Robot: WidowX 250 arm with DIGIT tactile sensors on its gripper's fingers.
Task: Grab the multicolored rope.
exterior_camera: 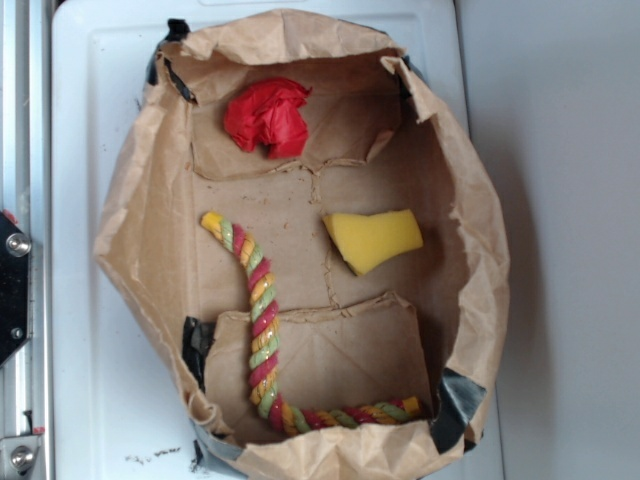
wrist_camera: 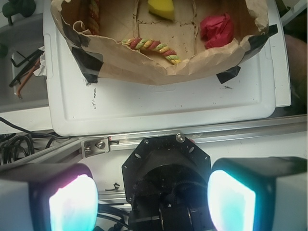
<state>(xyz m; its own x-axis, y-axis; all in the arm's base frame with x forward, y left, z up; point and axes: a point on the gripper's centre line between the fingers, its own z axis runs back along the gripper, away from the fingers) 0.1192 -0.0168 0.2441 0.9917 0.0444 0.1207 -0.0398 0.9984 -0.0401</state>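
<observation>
The rope (exterior_camera: 262,320) is twisted, smooth, glossy cord in a creased, matt brown paper bag (exterior_camera: 140,210) patched with glossy black tape (exterior_camera: 458,400) at 5 o'clock, beside a crinkled red paper ball (exterior_camera: 267,117) and a matt yellow foam wedge (exterior_camera: 375,240), all on a smooth white plastic tray (wrist_camera: 159,103)

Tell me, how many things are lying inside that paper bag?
3: the multicolored rope along the left and bottom, a red paper ball at the top, a yellow foam wedge right of centre.
</observation>
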